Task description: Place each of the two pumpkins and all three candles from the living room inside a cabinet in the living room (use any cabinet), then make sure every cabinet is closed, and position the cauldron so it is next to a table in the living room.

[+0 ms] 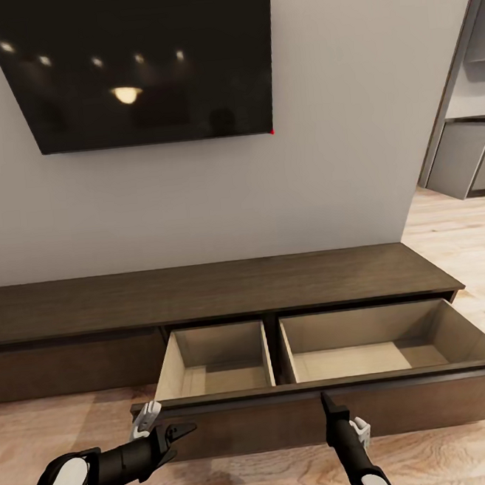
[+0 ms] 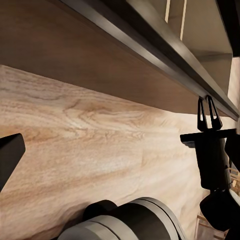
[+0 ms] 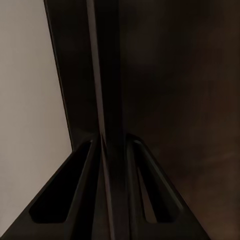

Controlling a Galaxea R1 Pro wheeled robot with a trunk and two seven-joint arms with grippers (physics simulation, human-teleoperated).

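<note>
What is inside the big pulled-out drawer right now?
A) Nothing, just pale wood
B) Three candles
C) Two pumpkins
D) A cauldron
A: in the head view the open drawer of the cabinet shows only bare pale wood in both of its compartments.

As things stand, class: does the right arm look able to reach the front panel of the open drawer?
Probably yes. The right gripper already sits at the drawer front, its fingers either side of the top edge, and nothing stands between them.
</note>
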